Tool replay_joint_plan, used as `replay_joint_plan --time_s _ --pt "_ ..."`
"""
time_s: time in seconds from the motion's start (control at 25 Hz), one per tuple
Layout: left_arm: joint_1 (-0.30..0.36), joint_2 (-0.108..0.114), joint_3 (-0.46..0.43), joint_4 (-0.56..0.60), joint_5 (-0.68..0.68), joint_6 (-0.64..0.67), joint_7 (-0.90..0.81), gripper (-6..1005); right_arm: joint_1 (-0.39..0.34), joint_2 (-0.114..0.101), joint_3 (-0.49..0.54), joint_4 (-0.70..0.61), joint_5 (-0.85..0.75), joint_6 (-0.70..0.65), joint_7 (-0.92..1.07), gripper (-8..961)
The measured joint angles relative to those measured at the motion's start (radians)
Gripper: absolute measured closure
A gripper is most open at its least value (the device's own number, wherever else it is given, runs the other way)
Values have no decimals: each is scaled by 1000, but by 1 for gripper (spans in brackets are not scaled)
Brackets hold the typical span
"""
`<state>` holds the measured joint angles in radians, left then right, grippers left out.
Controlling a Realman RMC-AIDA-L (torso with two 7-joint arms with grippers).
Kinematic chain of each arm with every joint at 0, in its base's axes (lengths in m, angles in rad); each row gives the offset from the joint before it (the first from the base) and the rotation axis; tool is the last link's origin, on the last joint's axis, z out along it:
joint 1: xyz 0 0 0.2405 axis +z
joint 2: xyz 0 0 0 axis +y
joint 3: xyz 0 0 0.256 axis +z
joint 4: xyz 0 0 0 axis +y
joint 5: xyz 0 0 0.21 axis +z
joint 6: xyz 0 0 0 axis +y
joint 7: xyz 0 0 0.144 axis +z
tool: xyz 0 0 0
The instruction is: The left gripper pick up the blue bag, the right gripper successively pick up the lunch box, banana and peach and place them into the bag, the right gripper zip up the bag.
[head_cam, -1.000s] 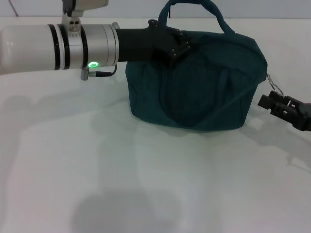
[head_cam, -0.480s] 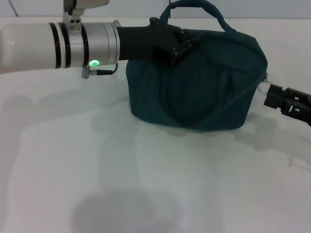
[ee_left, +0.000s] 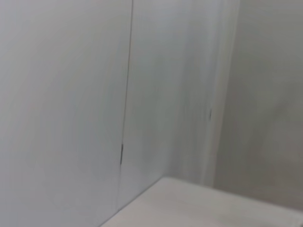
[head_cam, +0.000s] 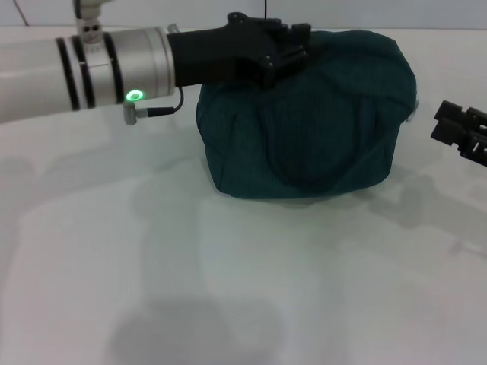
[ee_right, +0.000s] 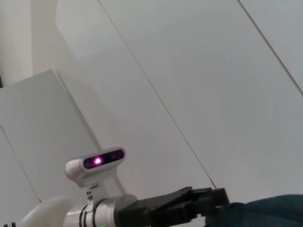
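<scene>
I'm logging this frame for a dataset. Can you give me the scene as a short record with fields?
bag: dark teal-blue fabric bag, closed, standing on the white table
left gripper: black claw at the bag's top, seemingly gripping it
right gripper: black claw clear of the bag's right end
lunch box, banana, peach: none visible

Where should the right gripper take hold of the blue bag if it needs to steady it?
Probably the blue bag at its upper end corner facing the right gripper, coming in level from that side. That end is bare and nearest; the left gripper already occupies the top, and the handle that shows hangs down the front.
</scene>
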<state>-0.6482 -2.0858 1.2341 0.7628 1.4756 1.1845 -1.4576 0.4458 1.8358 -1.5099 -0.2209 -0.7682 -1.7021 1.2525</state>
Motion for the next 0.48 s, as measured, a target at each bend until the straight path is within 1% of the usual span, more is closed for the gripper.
replay_joint_plan --time_s 0.08,0.16,0.2,0.28,0.4,0.48 --pt "10 1 -1 3 -18 14 0 813 4 -2 0 -3 3 -1 3 321" --pt "55 8 -6 24 -80 107 20 808 4 -3 5 -29 4 -3 3 321" --pt "59 8 -9 26 -84 116 22 775 1 -3 11 -47 3 -5 3 321" --pt "80 11 -31 35 -101 175 37 710 -6 -1 21 -88 -3 -15 -1 321" --pt "116 2 -84 28 -116 280 82 611 -12 0 25 -141 -26 -42 -8 321" --pt "149 0 -97 -5 -149 355 156 517 -13 -2 27 -172 -55 -69 -15 321"
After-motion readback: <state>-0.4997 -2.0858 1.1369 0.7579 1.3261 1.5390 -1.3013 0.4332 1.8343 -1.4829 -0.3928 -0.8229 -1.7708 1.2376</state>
